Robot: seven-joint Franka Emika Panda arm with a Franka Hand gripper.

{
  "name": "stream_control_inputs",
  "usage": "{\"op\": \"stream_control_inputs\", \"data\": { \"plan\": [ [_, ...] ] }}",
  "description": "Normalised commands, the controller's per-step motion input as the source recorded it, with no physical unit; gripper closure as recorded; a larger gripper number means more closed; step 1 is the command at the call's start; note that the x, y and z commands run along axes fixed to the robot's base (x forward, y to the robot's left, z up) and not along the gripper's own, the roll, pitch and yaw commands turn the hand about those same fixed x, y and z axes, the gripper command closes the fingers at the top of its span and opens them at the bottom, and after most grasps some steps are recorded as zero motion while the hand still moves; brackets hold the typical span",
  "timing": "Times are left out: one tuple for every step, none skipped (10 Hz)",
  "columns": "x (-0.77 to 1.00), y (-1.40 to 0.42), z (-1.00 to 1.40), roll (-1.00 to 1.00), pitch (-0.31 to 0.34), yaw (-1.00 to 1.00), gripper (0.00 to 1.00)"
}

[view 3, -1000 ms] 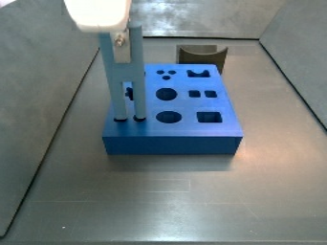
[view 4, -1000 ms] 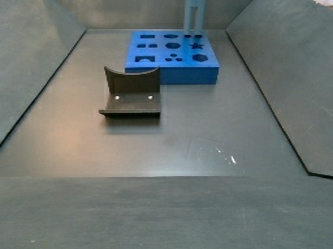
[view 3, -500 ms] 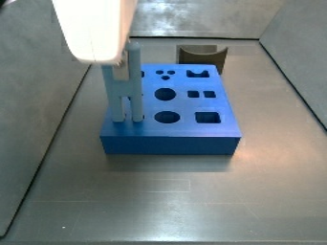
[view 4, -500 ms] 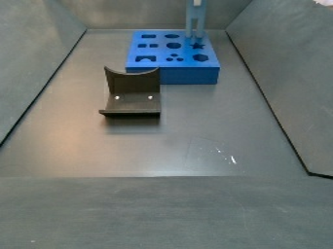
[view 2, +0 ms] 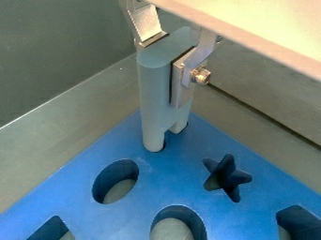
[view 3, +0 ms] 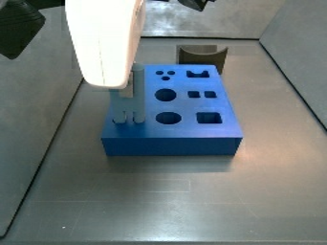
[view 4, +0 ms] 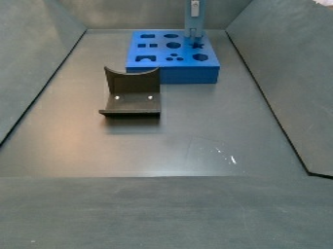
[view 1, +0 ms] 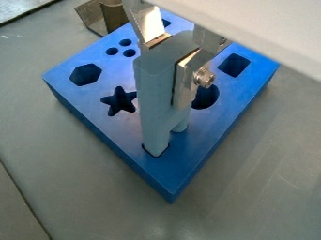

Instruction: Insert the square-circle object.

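Gripper (view 1: 170, 66) directly over a corner of the blue block (view 1: 88, 94), jaws clamped on the square-circle object (view 1: 160, 103) near its top. Piece upright between the silver fingers (view 2: 148, 23), its lower end sunk into a hole in the block; both wrist views agree. Star hole (view 2: 224, 176) just beside the jaws. Brown notched block (view 4: 130, 93) well apart from them.

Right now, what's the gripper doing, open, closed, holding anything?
Gripper: closed on the square-circle object, held upright with its lower end in the blue block.
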Motion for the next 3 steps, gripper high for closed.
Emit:
{"op": "stream_control_inputs", "data": {
  "plan": [
    [0.0, 0.0, -0.36, -0.07, -0.04, 0.0, 1.0],
    [0.0, 0.0, -0.05, -0.07, 0.0, 0.0, 1.0],
    [0.0, 0.0, 0.0, 0.0, 0.0, 0.0, 1.0]
  ]
}}
